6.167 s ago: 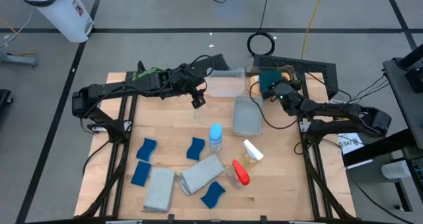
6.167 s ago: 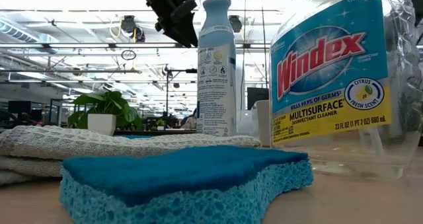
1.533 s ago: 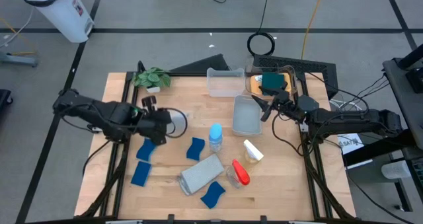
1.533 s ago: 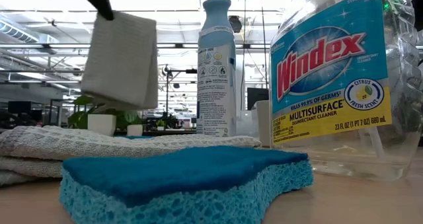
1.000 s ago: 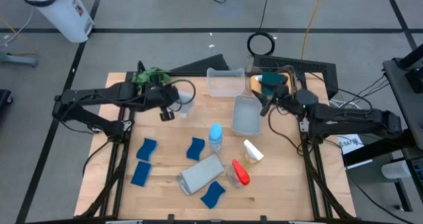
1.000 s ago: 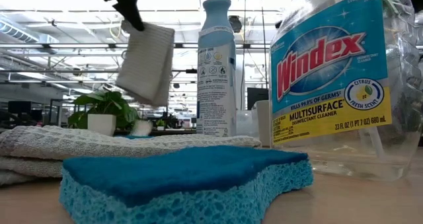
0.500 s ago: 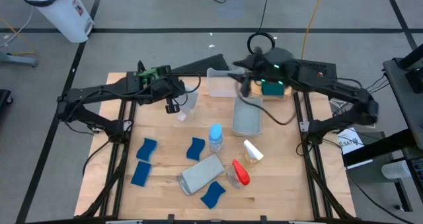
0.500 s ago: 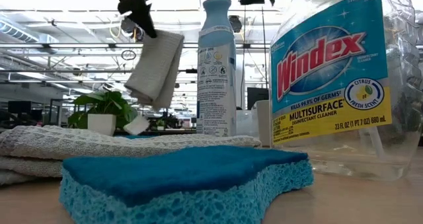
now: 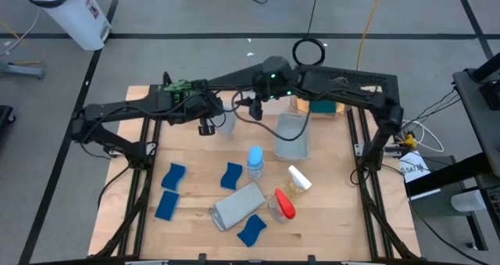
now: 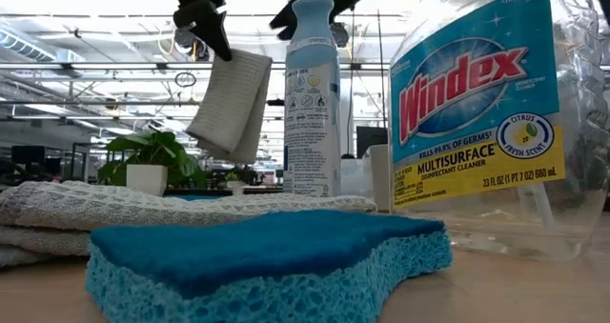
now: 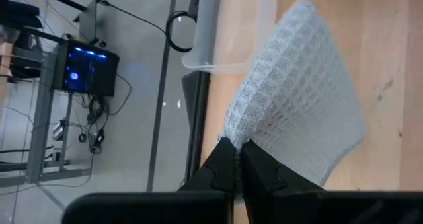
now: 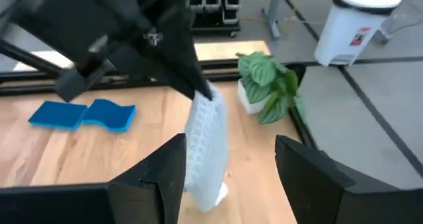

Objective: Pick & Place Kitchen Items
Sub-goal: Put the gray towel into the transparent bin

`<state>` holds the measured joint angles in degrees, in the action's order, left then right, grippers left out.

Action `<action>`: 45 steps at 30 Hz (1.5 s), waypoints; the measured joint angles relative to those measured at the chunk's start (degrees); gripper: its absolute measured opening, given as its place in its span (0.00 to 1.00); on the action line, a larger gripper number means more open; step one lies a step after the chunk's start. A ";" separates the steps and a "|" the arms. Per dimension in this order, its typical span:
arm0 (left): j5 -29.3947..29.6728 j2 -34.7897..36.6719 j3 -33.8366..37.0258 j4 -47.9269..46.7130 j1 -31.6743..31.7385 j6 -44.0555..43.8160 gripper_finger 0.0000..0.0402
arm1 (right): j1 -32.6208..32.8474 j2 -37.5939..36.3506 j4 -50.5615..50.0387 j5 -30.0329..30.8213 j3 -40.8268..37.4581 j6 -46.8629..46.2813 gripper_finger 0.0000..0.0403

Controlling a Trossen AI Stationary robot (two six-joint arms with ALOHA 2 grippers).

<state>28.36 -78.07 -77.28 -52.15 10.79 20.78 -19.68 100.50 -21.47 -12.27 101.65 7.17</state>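
Overhead: straight down on the whole bench (image 9: 141, 218). Low: bench-level, close behind a blue sponge (image 10: 257, 256). Wrist views: near the hanging grey cloth (image 11: 297, 105), shared by all four.

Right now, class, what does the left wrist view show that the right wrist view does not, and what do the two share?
Only the left wrist view: a clear bin's rim.

Only the right wrist view: the potted plant, two blue sponges, a white waste bin, the right gripper open.

Both: the hanging grey cloth, the left gripper with jaws shut on its top edge, the wooden table.
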 joint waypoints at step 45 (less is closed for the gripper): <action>-9.26 -0.09 0.02 8.64 -0.01 -1.64 0.20 | 3.53 6.10 -0.10 0.17 -0.10 2.29 0.03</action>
<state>19.10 -78.16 -77.25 -43.51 10.78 19.14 -16.15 106.60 -21.57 -12.10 101.55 9.46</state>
